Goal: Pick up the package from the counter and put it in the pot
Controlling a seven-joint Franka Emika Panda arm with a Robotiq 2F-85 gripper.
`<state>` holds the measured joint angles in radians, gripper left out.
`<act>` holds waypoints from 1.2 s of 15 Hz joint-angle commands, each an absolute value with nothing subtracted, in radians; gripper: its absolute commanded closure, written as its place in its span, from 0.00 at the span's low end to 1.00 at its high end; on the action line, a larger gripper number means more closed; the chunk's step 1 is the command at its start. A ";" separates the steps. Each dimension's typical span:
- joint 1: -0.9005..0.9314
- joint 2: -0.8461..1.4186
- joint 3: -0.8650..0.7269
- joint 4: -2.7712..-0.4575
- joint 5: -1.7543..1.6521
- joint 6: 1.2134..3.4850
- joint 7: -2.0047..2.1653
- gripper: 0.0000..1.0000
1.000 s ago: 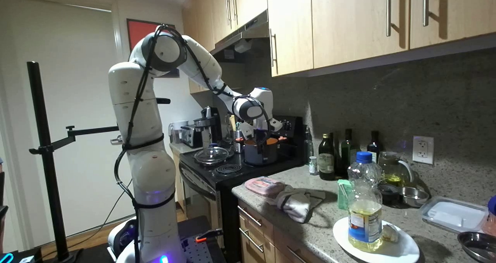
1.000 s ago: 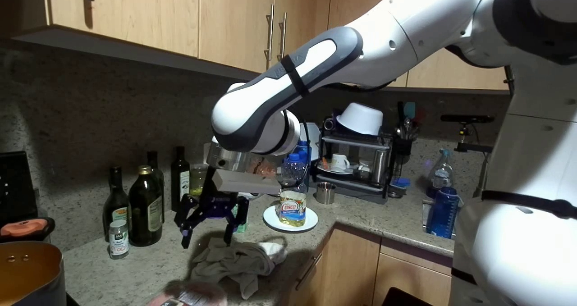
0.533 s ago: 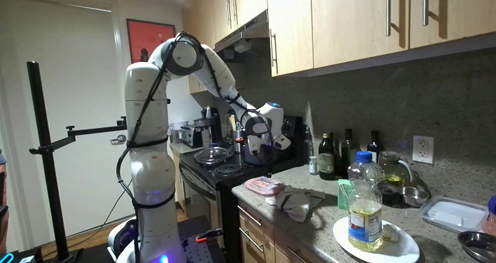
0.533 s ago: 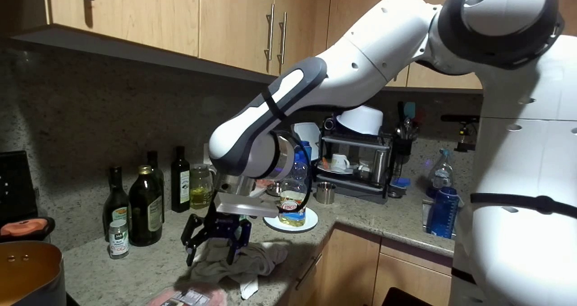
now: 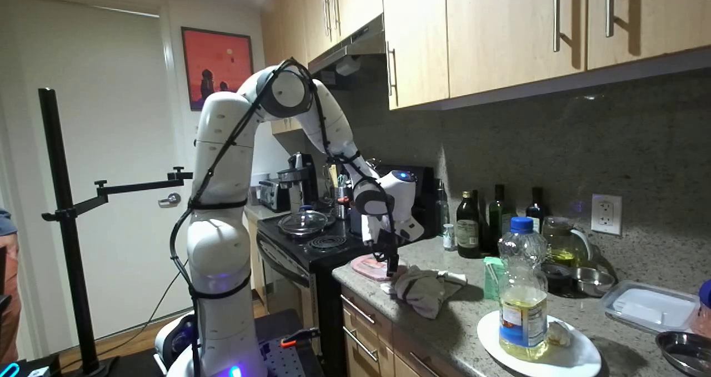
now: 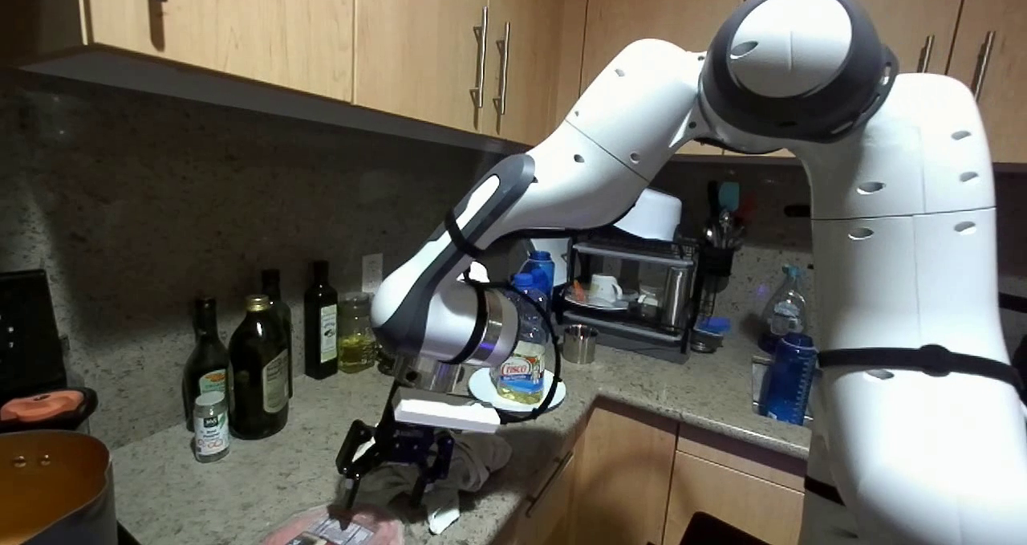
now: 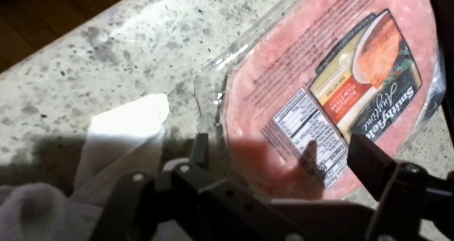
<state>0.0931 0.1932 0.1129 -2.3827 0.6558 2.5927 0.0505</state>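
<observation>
1. The counter (image 5: 461,305) runs out of the picture at the lower edge in an exterior view; the wrist view takes in only a speckled patch of it.
2. The arm (image 5: 222,188) bends over toward the counter; its lowest part is cut off in both exterior views.
3. The stove (image 5: 355,249) is partly covered by the arm, its right side being the harder to make out.
4. A person (image 5: 9,305) shows as a mere strip, cut off by the left edge.
5. The pot (image 6: 88,517) is cut off at the left and bottom in an exterior view, with part of its orange inside in sight.
6. The cloth (image 6: 481,457) lies crumpled just beside the package, partly behind the gripper; whether cloth and package touch, I cannot tell.
7. The oil bottle (image 6: 521,376) stands on a white plate (image 6: 481,386); the arm hides some of both.
8. The gripper (image 7: 280,150) has its jaws spread wide, above the package; contact with it cannot be judged.
9. The package (image 7: 319,88) lies flat on the counter; the top edge of the wrist view clips its wrapping.
10. Its label (image 7: 369,77) reads "Smithfield", the last letter hidden behind a jaw; the finest print is blurred.
</observation>
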 commanded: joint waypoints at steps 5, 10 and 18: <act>0.057 0.243 0.174 -2.419 0.890 2.736 -0.124 0.00; 0.050 0.256 0.223 -2.403 1.188 2.772 -0.319 0.00; 0.059 0.267 0.225 -2.373 1.557 2.749 -0.617 0.00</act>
